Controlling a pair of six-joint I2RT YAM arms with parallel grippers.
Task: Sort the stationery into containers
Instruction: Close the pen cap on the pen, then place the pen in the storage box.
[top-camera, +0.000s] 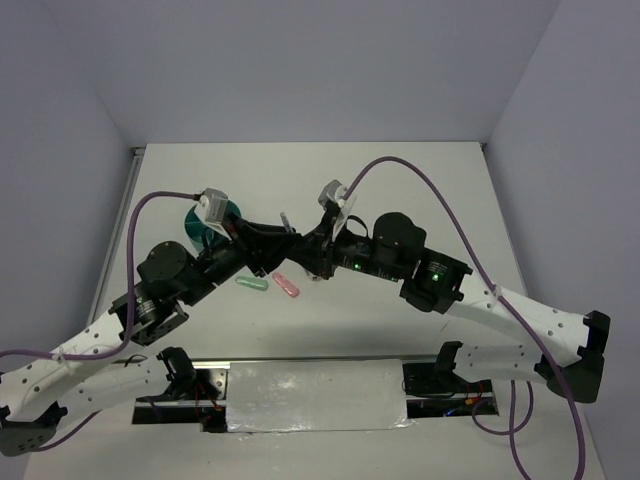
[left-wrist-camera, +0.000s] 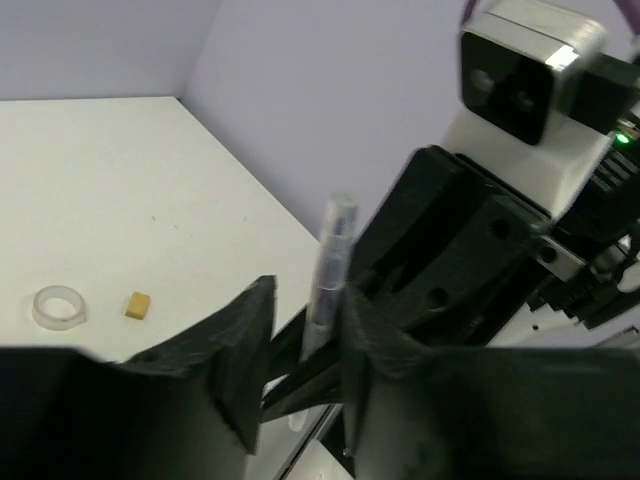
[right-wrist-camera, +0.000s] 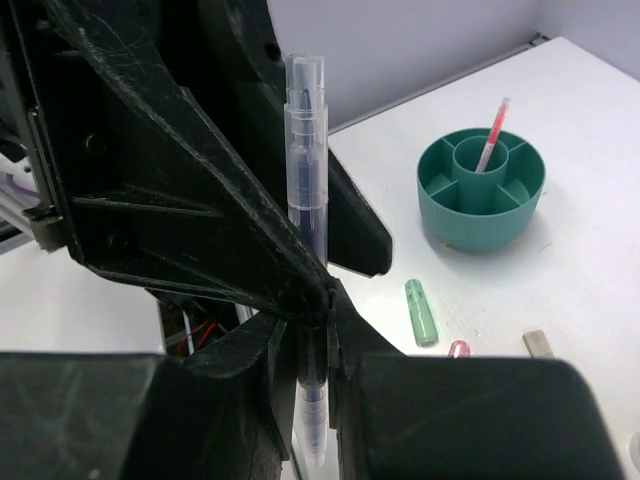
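Now R tool (right-wrist-camera: 312, 340) clenches thin grey pen (right-wrist-camera: 303, 150); L tool (left-wrist-camera: 307, 297) prob. parted around it.

Nothing here you can read, no legible lettering, label or number on the pen (right-wrist-camera: 303, 170), the teal cup (right-wrist-camera: 480, 228) or the camera housing (left-wrist-camera: 520, 70).

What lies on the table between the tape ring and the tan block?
Nothing; the left wrist view shows only bare table between the tape ring and tan block.
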